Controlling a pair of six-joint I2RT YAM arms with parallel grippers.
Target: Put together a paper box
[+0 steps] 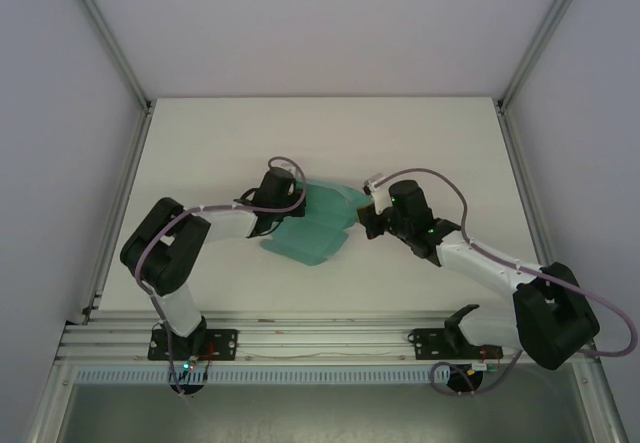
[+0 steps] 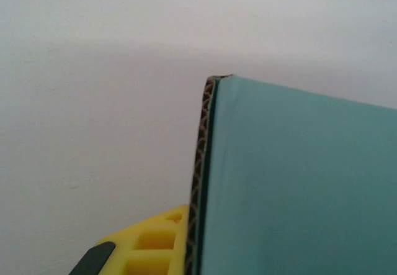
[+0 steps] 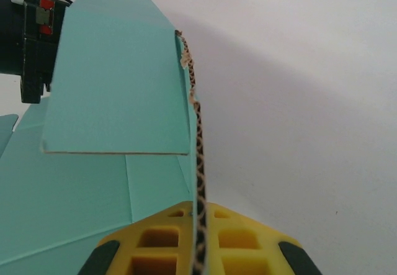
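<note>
One box [image 1: 312, 231] — a part-folded teal sheet — sat mid-bench [image 1: 300, 133] between two claws, likely so each could work one side. The right claw [image 3: 198, 251] was clamped on the raw edge of an upright flap [image 3: 118, 76], probably to hold that wall up. The left claw [image 1: 288, 203] had one pad [image 2: 152, 245] against another panel, the other pad hidden — it was gripping the panel.

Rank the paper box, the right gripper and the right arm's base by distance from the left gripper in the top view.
1. paper box: touching the left gripper, mid-table.
2. right gripper: across the card, to the right.
3. right arm's base: near edge, far right.
</note>
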